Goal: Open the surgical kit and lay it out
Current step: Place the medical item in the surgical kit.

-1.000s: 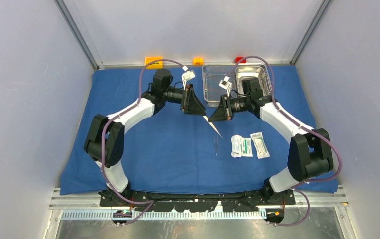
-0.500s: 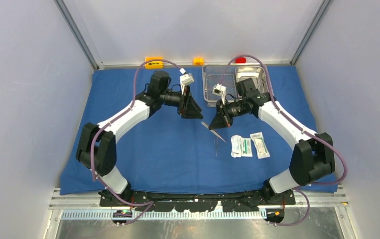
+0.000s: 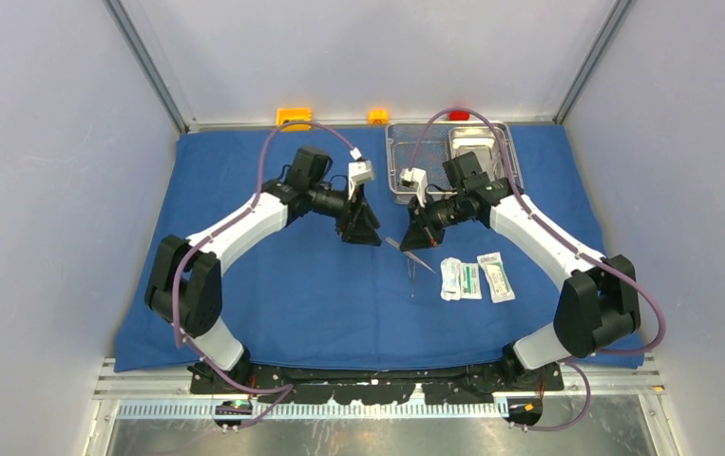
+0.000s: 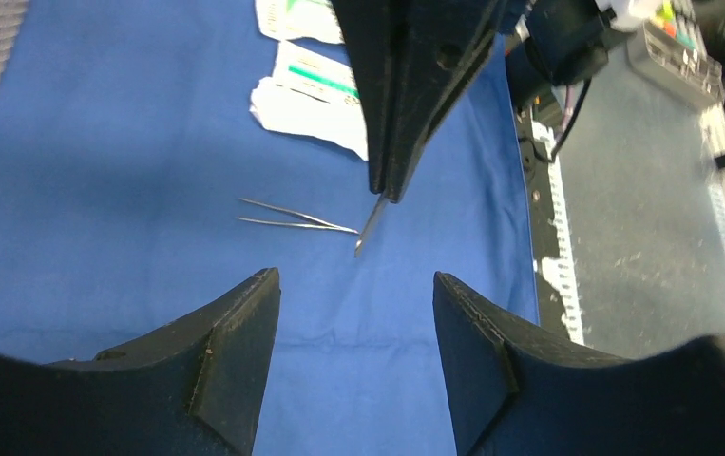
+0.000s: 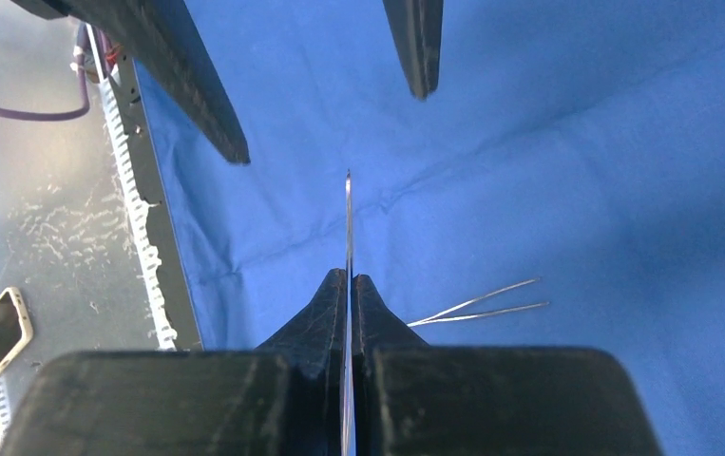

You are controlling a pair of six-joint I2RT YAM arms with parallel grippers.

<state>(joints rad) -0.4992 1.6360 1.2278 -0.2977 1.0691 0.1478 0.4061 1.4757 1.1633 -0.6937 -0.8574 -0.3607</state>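
Separation is seen between the two grippers. A second ago they were held tip to tip above the forceps (image 3: 412,277) with the thin steel instrument (image 5: 348,223) between them. The left gripper (image 3: 362,233) is now found lowered nearer to the forceps, and the right gripper (image 5: 349,282) is brought lower and nearer to them. A hand-over is judged still under way, and the instrument's free end is next to be taken by the left gripper.

The right gripper is clenched on the instrument, which is seen edge-on between the pads with its tip projecting beyond them. Whether it is the scissors cannot be told from this edge, and contact with the blue cloth (image 5: 548,142) cannot be made out.

The forceps are laid flat on the cloth just beside that tip. The white-green packets (image 3: 460,278) are laid in a row just right of the forceps. The left gripper's jaws are held apart, left of the forceps, and nothing is carried in them. The mesh tray (image 3: 398,142) and the steel pan (image 3: 472,141) are set beyond the forceps at the cloth's far edge.
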